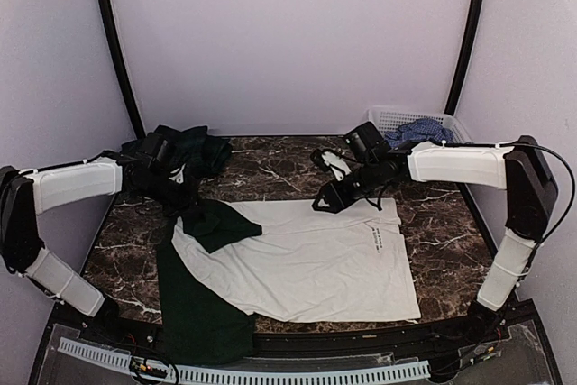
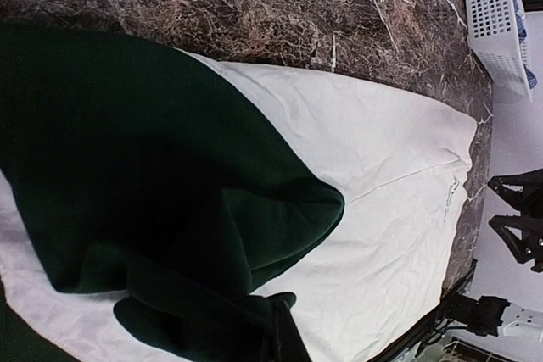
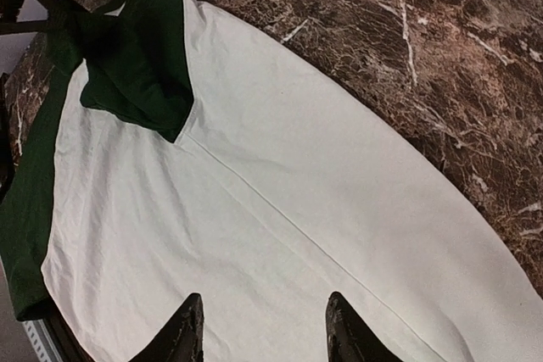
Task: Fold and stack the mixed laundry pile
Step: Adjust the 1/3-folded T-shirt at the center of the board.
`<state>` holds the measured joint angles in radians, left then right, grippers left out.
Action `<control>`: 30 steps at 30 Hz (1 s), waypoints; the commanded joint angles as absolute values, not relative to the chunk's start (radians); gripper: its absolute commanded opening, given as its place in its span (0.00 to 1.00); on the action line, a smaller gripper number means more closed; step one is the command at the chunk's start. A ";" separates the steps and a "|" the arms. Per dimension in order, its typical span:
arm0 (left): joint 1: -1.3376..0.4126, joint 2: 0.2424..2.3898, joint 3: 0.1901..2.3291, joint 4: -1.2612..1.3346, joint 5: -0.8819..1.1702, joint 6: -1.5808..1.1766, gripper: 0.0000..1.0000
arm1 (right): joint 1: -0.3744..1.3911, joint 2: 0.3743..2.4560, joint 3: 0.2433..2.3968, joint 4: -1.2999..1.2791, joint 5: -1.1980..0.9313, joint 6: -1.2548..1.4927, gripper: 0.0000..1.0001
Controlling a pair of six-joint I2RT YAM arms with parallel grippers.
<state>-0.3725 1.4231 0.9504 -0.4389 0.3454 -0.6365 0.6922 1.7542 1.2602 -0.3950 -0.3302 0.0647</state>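
Hovering right hand [image 3: 265, 332] spread above white garment [image 3: 280, 209], left hand [image 1: 180, 200] cloth-buried — grip untellable

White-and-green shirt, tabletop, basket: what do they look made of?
White-and-green shirt: soft matte knit, probably cotton; it creases and drapes. Tabletop: brown marble or marble-look laminate, white veins, slight sheen. Basket: white moulded plastic, rigid lattice walls.

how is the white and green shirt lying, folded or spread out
Mostly spread: the white and green shirt lies flat on the marble table, only one dark green sleeve folded over its body.
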 commanded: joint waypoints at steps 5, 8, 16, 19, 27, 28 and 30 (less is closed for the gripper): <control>-0.238 1.578 0.922 -0.107 0.623 -0.809 0.00 | 0.857 1.781 1.234 -0.049 -0.319 0.081 0.39; -0.207 1.627 0.928 -0.074 0.644 -0.832 0.00 | 0.950 1.886 1.340 -0.025 -0.253 0.031 0.36; -0.156 1.702 0.923 -0.026 0.693 -0.868 0.00 | 1.118 2.212 1.686 -0.046 -0.090 -0.146 0.34; -0.153 1.722 0.921 -0.013 0.706 -0.869 0.00 | 1.140 2.300 1.788 -0.077 -0.068 -0.189 0.35; -0.148 1.745 0.925 -0.003 0.722 -0.867 0.01 | 1.168 2.444 1.949 -0.147 -0.043 -0.236 0.39; -0.147 1.746 0.925 -0.003 0.725 -0.867 0.01 | 1.170 2.455 1.960 -0.152 -0.037 -0.236 0.40; -0.146 1.745 0.923 -0.003 0.724 -0.869 0.01 | 1.171 2.473 1.980 -0.162 -0.025 -0.244 0.43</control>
<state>-0.1539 1.7420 0.9329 -0.0189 0.7006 -0.8680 1.1614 2.4325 1.9266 -0.1326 -0.0654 -0.2108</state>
